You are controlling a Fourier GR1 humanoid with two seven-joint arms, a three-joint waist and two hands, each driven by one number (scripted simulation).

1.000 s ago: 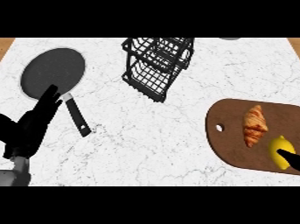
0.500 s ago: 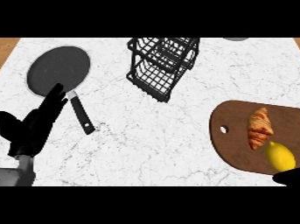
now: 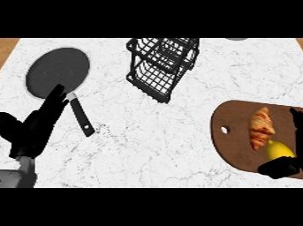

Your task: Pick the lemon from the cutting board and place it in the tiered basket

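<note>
Lemon [image 3: 279,150] sits on the near right part of the cutting board [image 3: 235,143], a brown oval board with a small hole near its left edge, lying at the right side of the white marbled bench [image 3: 153,145]. A croissant [image 3: 262,127] lies on the same board just beyond the lemon, and the two look to be touching or nearly so. The right hand [image 3: 296,148] reaches in from the near right corner and brackets the lemon: its fingers [image 3: 302,128] stretch up along the fruit's right side, while its thumb [image 3: 279,168] lies just on the near side of it. The fingers are spread apart and not clamped on the lemon; whether they touch its skin cannot be told.

The tiered basket [image 3: 161,65], a black wire frame, stands at the far middle of the bench, well apart from the board. To the far left lies a dark frying pan [image 3: 58,73] with its black handle pointing toward the near side. The left hand [image 3: 31,128] is at the near left, open, with fingers straight and pointing up toward the pan, their tips overlapping its near rim beside the handle. It holds nothing.
</note>
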